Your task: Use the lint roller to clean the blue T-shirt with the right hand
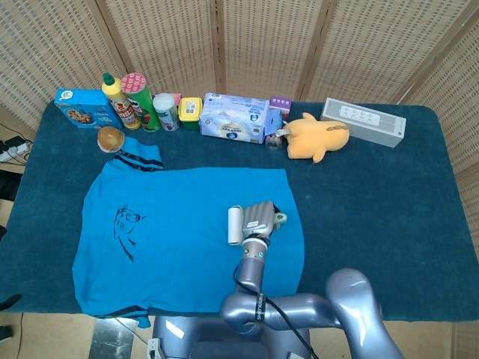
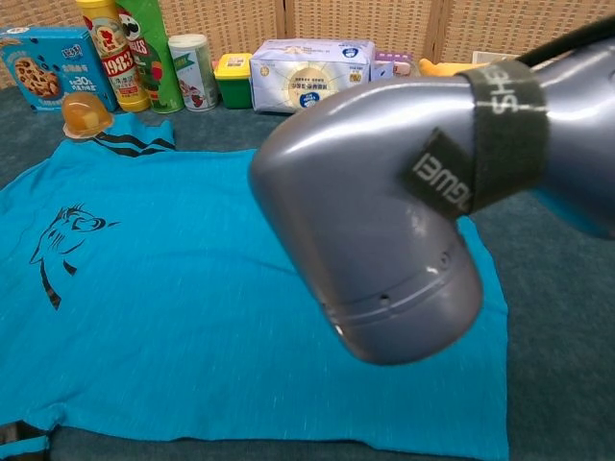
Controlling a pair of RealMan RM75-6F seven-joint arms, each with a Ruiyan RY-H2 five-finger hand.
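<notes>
The blue T-shirt [image 1: 179, 232] lies flat on the dark blue tablecloth, a black print on its left chest; it also fills the chest view as the blue T-shirt [image 2: 144, 288]. My right hand [image 1: 258, 219] holds the lint roller [image 1: 235, 225], whose white roll lies on the shirt's right-middle part. In the chest view my right arm's grey elbow [image 2: 384, 211] fills the centre and hides the hand and roller. My left hand's black fingertips show at the head view's left edge.
Along the table's back edge stand a cookie box [image 1: 81, 106], bottles and cans [image 1: 133, 101], a tissue pack [image 1: 236, 117], a yellow plush toy [image 1: 318, 136] and a white box [image 1: 364, 121]. A round orange object [image 1: 110, 138] sits by the shirt's far sleeve.
</notes>
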